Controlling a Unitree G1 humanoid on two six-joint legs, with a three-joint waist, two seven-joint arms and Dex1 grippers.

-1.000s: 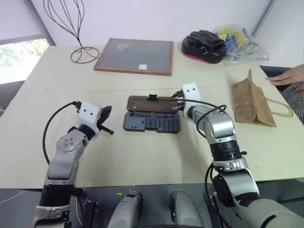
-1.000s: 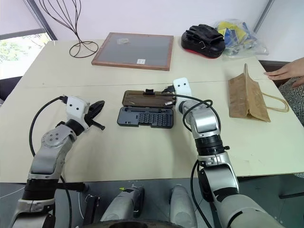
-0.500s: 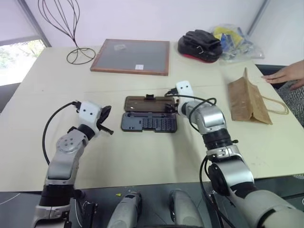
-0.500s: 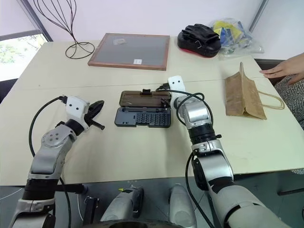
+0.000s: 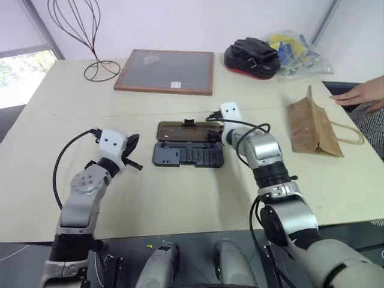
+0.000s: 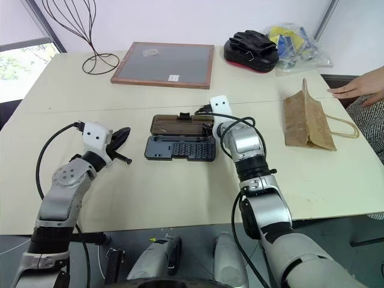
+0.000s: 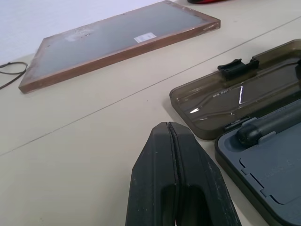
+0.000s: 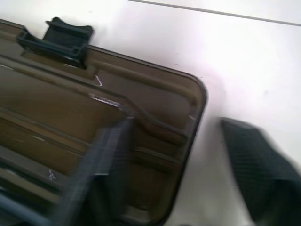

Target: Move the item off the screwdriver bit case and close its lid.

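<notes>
Right gripper (image 8: 188, 174) nearer smoky translucent lid (image 5: 187, 130)

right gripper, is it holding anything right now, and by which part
Nothing is held. The right gripper is open, one finger over the right end of the lid and the other on the table beside it, not clamped.

Wood-framed grey board (image 5: 167, 71) laid flat at far side of cream table (image 5: 180, 198), small white label seen near its front edge. Black wire stand (image 5: 84, 36) placed beside board, at far left corner. Black and red padded item (image 5: 254, 58), possibly glove, set well apart at far right, yellow-blue plastic bag (image 5: 297, 53) just beside it. Person's hand (image 5: 360, 95) rested at table's right edge.
</notes>
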